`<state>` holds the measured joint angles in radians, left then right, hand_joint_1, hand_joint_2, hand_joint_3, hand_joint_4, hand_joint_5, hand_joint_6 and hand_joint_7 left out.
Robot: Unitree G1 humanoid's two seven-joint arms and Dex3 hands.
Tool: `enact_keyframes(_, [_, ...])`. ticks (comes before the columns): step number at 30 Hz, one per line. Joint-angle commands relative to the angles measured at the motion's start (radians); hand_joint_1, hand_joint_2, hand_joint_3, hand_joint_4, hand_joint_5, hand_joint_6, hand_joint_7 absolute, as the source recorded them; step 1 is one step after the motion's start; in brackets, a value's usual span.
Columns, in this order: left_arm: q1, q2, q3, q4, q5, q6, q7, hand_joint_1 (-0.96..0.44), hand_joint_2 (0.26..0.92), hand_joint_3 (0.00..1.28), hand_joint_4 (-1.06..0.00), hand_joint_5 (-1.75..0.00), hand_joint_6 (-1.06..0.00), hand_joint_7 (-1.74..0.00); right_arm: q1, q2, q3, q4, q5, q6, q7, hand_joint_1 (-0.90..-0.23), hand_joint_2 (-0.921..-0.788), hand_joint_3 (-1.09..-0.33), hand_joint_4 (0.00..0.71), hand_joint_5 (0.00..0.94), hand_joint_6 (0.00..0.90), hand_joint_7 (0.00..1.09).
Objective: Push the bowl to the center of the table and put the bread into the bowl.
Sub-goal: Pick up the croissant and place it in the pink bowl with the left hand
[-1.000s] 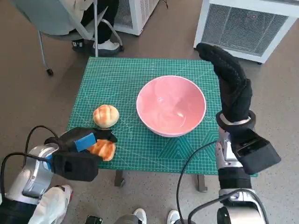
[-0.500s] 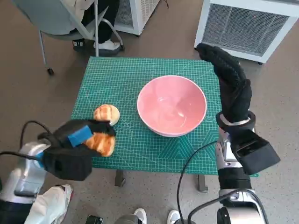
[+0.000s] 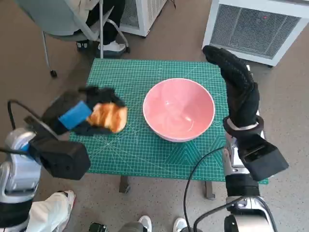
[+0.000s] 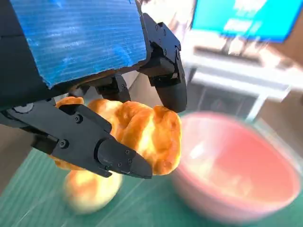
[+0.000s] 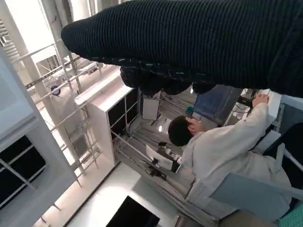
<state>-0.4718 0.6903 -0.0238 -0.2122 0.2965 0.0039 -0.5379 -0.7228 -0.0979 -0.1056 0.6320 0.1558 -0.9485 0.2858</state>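
Observation:
My left hand (image 3: 77, 116) (image 4: 80, 47) holds a golden, croissant-like bread (image 3: 112, 117) (image 4: 147, 135) above the green mat, just left of the pink bowl (image 3: 166, 104) (image 4: 236, 189). The bowl is empty and stands a little right of the mat's middle. In the left wrist view a second, round bun (image 4: 90, 191) lies blurred on the mat beneath the held bread; the head view hides it under my hand. My right hand (image 3: 239, 89) (image 5: 189, 42) stands raised beside the bowl's right rim, fingers stretched out, holding nothing.
The green cutting mat (image 3: 145, 150) covers the small table. A chair (image 3: 58, 19) and a person's feet are beyond the far left corner, and white slatted units (image 3: 260, 24) stand behind the table. A seated person (image 5: 222, 146) shows in the right wrist view.
My left hand has lifted the bread off the mat's near left edge and carried it away from me and towards the bowl. The bowl and right hand have not moved.

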Motion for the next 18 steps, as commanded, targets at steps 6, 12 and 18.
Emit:
enact_keyframes(6, [-0.196, -0.134, -0.097, 0.043, 0.067, -0.013, 0.092, 0.00, 0.920, 0.09, -0.67, -1.15, -0.59, -1.24, 0.036, -0.005, -0.001, 0.001, 0.016, 0.011, 0.010, -0.534, -0.921, -0.761, 0.344, 0.013, -0.001, 0.70])
enact_keyframes(12, [-0.320, -0.215, -0.186, 0.232, 0.100, -0.087, 0.121, 0.00, 0.920, 0.07, -0.70, -1.14, -0.61, -1.20, 0.043, -0.009, -0.003, -0.011, 0.016, 0.011, 0.009, -0.533, -0.921, -0.762, 0.341, 0.011, -0.001, 0.71])
enact_keyframes(18, [-0.426, -0.283, -0.269, 0.497, 0.137, -0.184, 0.144, 0.00, 0.921, 0.08, -0.70, -1.16, -0.58, -1.21, 0.053, -0.011, -0.003, -0.025, 0.016, 0.010, 0.007, -0.541, -0.921, -0.762, 0.334, 0.007, -0.001, 0.71])
